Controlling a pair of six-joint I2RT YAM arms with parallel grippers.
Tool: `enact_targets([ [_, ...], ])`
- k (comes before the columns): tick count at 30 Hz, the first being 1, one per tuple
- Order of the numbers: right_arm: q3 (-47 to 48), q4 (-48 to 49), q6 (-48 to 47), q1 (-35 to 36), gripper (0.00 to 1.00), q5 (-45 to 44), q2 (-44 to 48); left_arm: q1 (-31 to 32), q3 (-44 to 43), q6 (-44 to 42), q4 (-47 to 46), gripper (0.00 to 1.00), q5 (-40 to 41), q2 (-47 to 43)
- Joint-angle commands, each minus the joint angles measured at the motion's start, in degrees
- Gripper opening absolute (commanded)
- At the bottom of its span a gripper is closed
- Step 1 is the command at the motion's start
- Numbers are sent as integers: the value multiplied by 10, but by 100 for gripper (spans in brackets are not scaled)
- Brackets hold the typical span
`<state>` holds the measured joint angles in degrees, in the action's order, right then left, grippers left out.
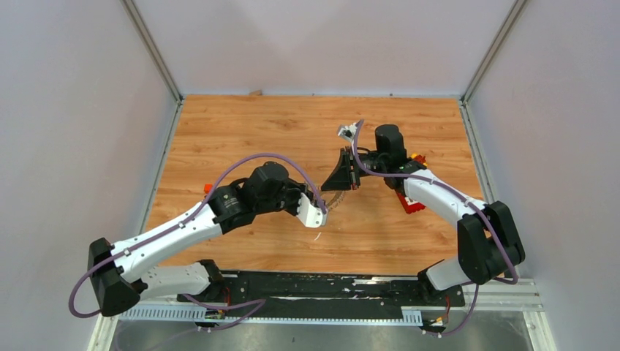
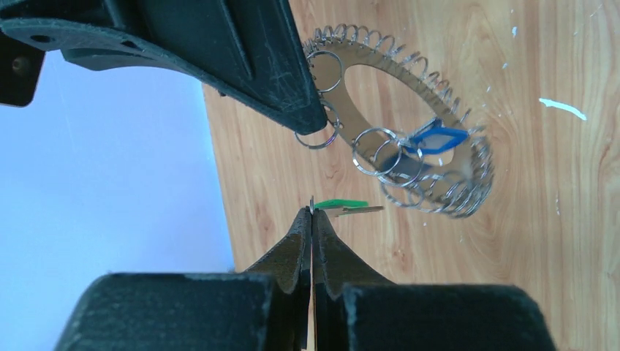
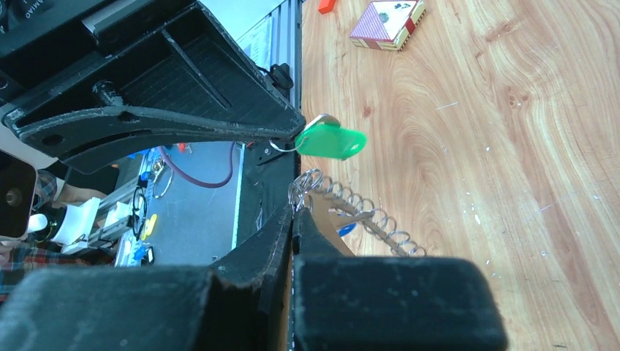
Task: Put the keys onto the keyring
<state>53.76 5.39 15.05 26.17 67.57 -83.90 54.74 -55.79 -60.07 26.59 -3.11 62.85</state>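
While the left gripper (image 2: pixel 312 210) clamps the green key (image 3: pixel 333 140), pointing frame-right, the right gripper (image 3: pixel 294 208) pinches the keyring (image 2: pixel 446 95). From the left wrist, its long axis slants upper-left to lower-right.

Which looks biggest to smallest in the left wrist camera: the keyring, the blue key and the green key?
1. keyring, by far.
2. blue key.
3. green key, though it shows edge-on and sits nearer the camera, so blue versus green is unsure.

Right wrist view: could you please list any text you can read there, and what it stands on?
None reads in full.
On the black housing: white letters, cut by the frame edge, unreadable.
On the red box: print too small.
On the green key: no print shows.
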Motion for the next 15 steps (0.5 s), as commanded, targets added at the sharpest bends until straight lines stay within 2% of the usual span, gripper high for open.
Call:
enact_targets([
  [1,24,23,1,0,0,12,9,0,-15,20,-4,0,-26,11],
  [15,33,-9,-15,3,0,-8,-1,2,-24,49,-52,0,-13,43],
])
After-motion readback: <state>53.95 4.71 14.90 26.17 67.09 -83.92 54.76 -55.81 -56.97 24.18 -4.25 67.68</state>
